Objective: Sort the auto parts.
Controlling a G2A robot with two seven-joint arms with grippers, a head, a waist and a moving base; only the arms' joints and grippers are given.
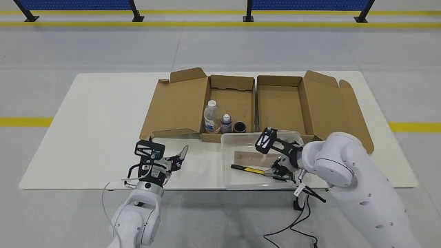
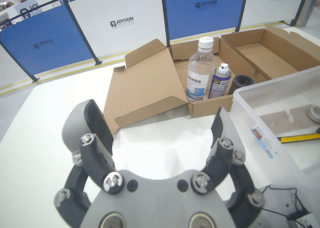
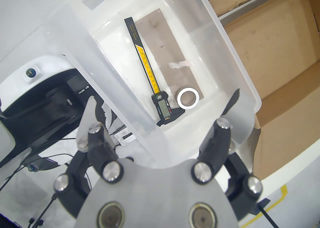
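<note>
A clear plastic bin at the table's front holds a yellow-and-black digital caliper, a silver metal ring and a flat brown plate. My right gripper hangs open above the bin's right end, its fingers straddling the bin's corner. My left gripper stands open over bare table to the left of the bin, holding nothing. The left cardboard box contains a clear bottle, a spray can and a black cylinder.
The right cardboard box lies open with nothing inside, its flaps spread outwards. The left box's lid flap lies at a slant over the white table. Cables hang off the table's front edge.
</note>
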